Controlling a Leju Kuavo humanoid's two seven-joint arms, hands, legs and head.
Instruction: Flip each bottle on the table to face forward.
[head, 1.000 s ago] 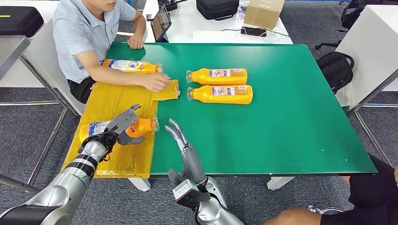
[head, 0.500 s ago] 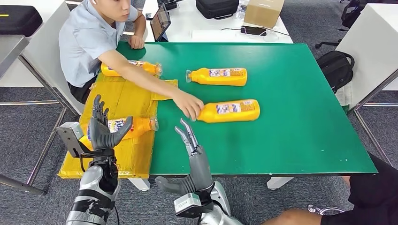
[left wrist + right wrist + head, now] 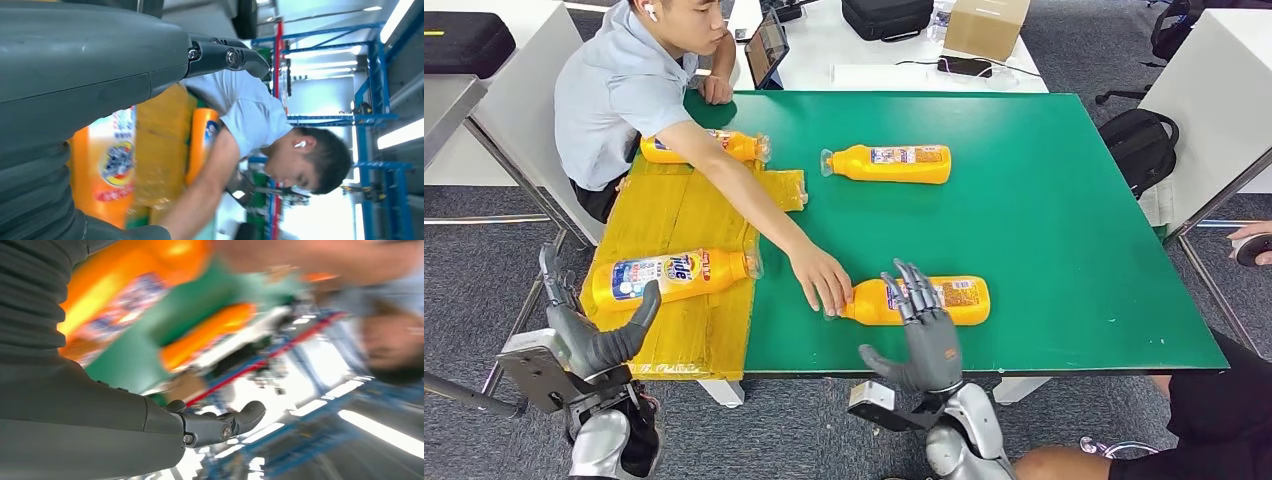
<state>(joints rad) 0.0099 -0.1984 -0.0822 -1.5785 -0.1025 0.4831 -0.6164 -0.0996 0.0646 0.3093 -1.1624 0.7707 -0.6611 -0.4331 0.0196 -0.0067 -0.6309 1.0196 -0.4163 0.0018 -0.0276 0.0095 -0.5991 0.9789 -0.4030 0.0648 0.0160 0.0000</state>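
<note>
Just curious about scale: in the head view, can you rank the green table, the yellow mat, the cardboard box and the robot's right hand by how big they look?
1. Green table
2. Yellow mat
3. Right hand
4. Cardboard box: the box is cut off, the hand nearer the camera.

The right hand [image 3: 921, 330] is covering part of the near bottle [image 3: 959, 300], and the person's hand [image 3: 822, 280] is hiding its cap. The person's forearm [image 3: 724, 175] is crossing the far-left bottle [image 3: 734, 146]. The right wrist view is blurring heavily, smearing a bottle [image 3: 120, 285]
</note>
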